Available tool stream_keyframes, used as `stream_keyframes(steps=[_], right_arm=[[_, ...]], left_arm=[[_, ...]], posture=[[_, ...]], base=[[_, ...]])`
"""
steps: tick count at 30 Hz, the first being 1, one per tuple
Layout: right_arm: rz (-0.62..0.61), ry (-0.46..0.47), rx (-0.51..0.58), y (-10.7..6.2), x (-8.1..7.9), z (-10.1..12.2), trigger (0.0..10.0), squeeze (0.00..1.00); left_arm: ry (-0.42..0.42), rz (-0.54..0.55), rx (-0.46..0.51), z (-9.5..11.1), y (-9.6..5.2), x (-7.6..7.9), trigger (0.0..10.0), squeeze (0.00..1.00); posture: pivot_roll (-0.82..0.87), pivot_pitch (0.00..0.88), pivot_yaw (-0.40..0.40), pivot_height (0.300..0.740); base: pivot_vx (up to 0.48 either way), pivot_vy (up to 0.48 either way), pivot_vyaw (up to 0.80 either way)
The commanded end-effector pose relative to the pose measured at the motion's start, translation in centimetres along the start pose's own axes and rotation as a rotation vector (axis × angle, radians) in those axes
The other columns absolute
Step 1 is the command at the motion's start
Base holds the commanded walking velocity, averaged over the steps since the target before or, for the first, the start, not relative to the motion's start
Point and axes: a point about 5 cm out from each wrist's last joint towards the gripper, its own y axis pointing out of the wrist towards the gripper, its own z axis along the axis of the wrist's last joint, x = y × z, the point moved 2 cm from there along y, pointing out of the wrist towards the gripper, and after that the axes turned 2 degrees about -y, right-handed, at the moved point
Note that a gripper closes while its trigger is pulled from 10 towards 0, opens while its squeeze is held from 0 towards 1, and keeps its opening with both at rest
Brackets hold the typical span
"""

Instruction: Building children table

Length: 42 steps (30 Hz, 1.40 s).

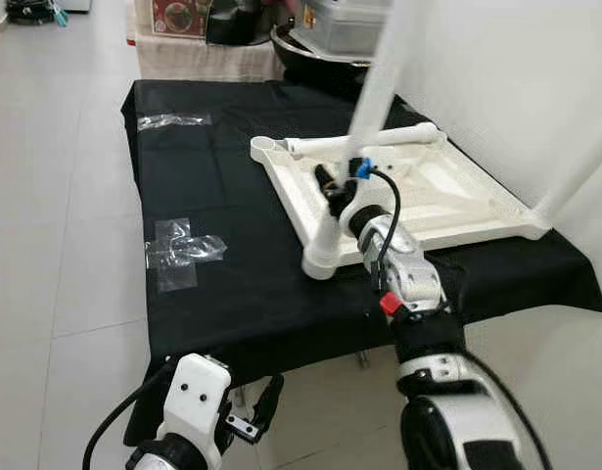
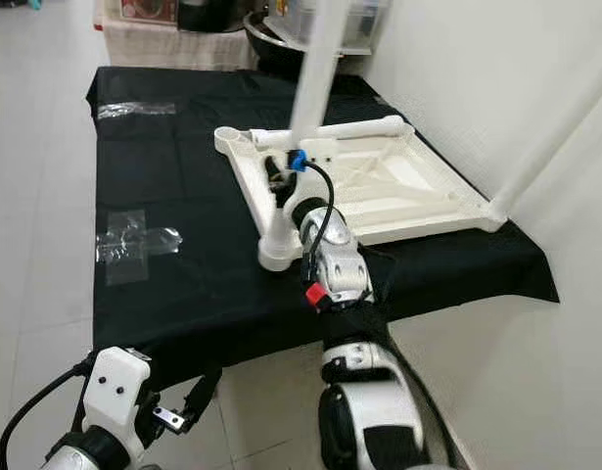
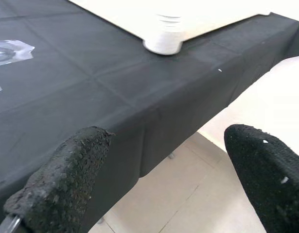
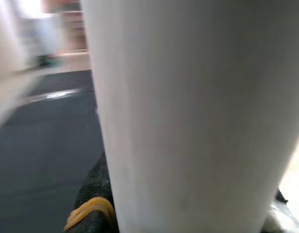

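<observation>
While the right gripper (image 1: 338, 192) reaches out over the upturned white tabletop (image 1: 447, 201) on the black-draped work table (image 1: 212, 294), its two black fingers are clamped on a white table leg (image 1: 377, 73), whose long axis runs up and away from the fingers, tilted a little off vertical, with its upper end out of frame. In the right wrist view that leg (image 4: 188, 116) is pressed so close to the camera that little else can be read there beyond a black finger pad (image 4: 93, 201) against it. Just below and in front of the gripper sits the near corner socket (image 1: 320, 259) of the tabletop, a round collar touching the cloth, and it looks filled by the held leg; another leg (image 1: 364, 143) lies flat along the far edge beyond the fingers, and a further leg (image 1: 575, 166) stands slanted at the far right corner, well apart from the gripper. So the held leg's lower end is already in the near corner socket, and that end can be seen there below the gripper. The left gripper (image 1: 250, 416) hangs low at the near table edge, fingers (image 3: 66, 179) spread wide and holding nothing, much farther from the tabletop than the right.
</observation>
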Motion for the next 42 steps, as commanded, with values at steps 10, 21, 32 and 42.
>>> stream_keyframes(steps=[10,21,32,42], right_arm=[[-0.149,0.097,-0.013,-1.2,-2.1,-0.4,10.0,0.0],[0.273,0.111,0.2,-0.5,-1.5,2.3,10.0,0.0],[1.175,0.174,-0.056,-2.9,-1.9,1.0,10.0,0.0],[1.389,0.017,-0.091,-2.8,-4.6,0.9,10.0,0.0]], left_arm=[[-0.007,-0.01,-0.023,-0.5,0.1,0.2,10.0,0.0],[-0.013,-0.011,-0.02,-0.5,0.2,0.2,10.0,0.0],[-0.014,-0.01,-0.016,-0.4,0.3,0.3,10.0,0.0],[-0.016,-0.007,-0.015,-0.3,0.2,0.4,10.0,0.0]], posture=[[0.16,0.112,-0.164,0.74],[0.15,0.112,-0.168,0.74],[0.16,0.116,-0.18,0.74],[0.17,0.12,-0.186,0.74]], base=[[0.0,0.0,0.0],[0.0,0.0,0.0],[0.0,0.0,0.0],[0.0,0.0,0.0]])
